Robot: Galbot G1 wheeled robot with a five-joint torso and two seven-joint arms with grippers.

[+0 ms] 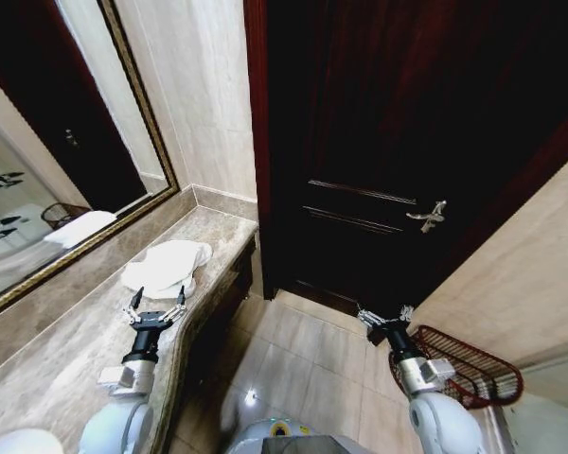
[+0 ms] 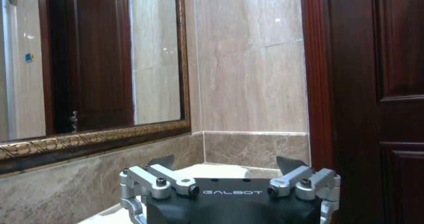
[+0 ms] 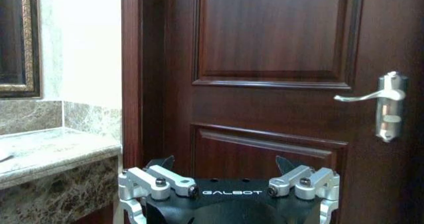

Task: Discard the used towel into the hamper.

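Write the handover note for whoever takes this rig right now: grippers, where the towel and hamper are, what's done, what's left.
Left gripper: open, empty, over the marble counter, just short of the towel.
Right gripper: open, empty, over the floor by the door.
Towel: white, crumpled, lying on the counter below the mirror.
Hamper: on the floor at the robot's right, against the wall.
Done: nothing gripped yet.
Left: grasp the towel, carry it across, drop it in the hamper.

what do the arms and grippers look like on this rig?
Both arms are pale grey with rounded shells and silver wrist blocks. The left gripper and right gripper have black bodies marked GALBOT in white, silver bolted linkages, and thin dark pointed fingers.
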